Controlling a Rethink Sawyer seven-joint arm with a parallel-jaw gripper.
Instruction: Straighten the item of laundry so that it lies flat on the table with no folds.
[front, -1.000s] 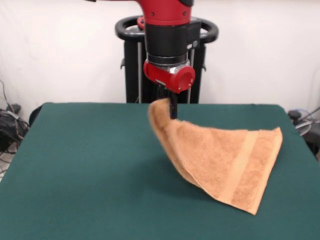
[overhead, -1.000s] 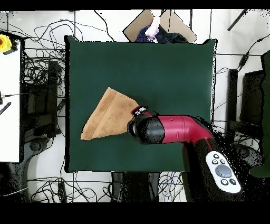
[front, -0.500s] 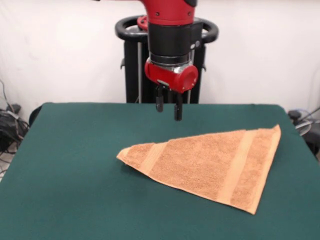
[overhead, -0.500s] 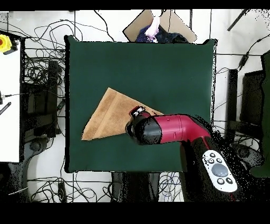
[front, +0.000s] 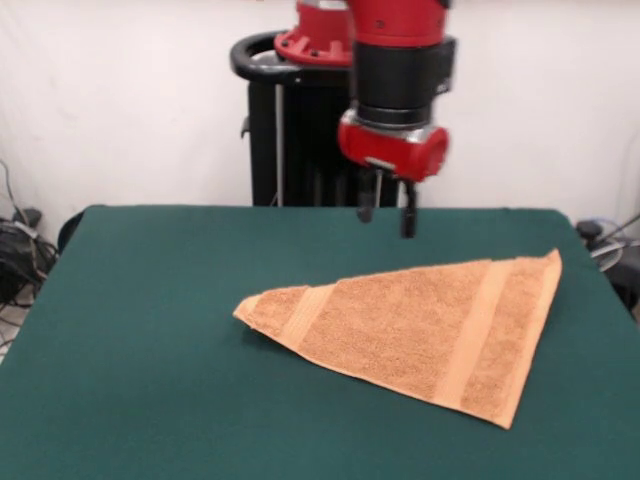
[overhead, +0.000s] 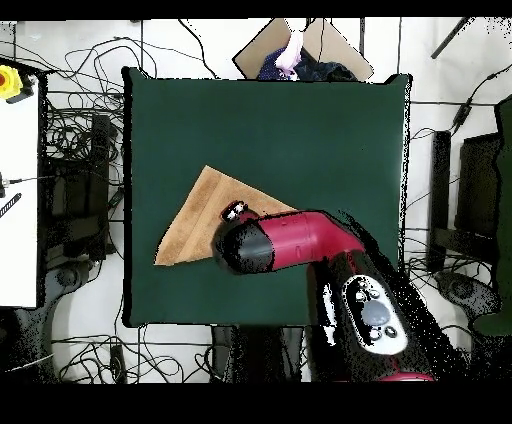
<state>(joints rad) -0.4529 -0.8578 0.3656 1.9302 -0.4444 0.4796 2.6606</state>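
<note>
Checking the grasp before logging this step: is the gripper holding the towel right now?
No. In the front view the gripper hangs open and empty above the towel, which lies on the table as a folded triangle.

We see the red and black arm (front: 398, 70) come down vertically from above, its wrist pointing straight down. Our gripper (front: 386, 208) hangs in the air, its two dark fingers (front: 408, 220) parted and holding nothing. From overhead, the arm (overhead: 300, 245) reaches in from the table's (overhead: 330, 130) bottom edge.

Front view low; overhead straight down
</note>
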